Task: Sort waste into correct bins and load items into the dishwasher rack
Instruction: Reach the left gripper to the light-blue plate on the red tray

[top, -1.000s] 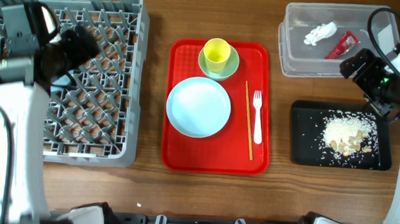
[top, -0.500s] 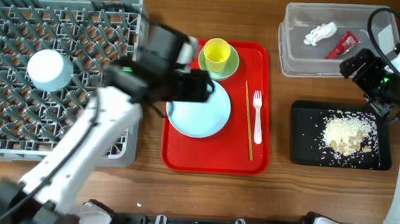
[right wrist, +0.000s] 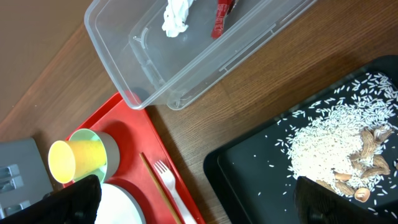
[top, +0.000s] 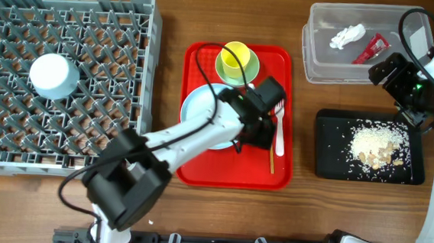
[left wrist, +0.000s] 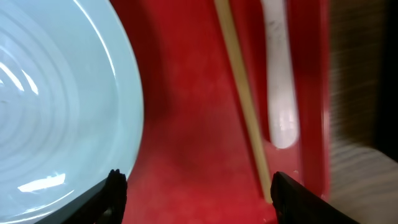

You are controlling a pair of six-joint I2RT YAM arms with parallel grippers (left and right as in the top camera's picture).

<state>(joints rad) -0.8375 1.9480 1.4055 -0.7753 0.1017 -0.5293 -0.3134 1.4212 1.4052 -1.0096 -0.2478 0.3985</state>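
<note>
"Where is the left gripper (left wrist: 199, 193)?"
"Over the red tray (left wrist: 180, 143), jaws wide, reaching from the pale-blue plate (left wrist: 56, 106) to the chopsticks (left wrist: 242, 106); the white fork (left wrist: 278, 81) lies just beyond"
"And the right gripper (right wrist: 208, 200)?"
"Spread wide, empty, near the black tray (right wrist: 249, 168) of rice (right wrist: 323, 146)"

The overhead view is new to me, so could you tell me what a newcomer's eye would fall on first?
The red tray at the centre stands out, with the left gripper open above it between the pale-blue plate and the chopsticks. To its left lies the big grey rack holding one small pale bowl. At the right, white rice is scattered on the black tray.
</note>
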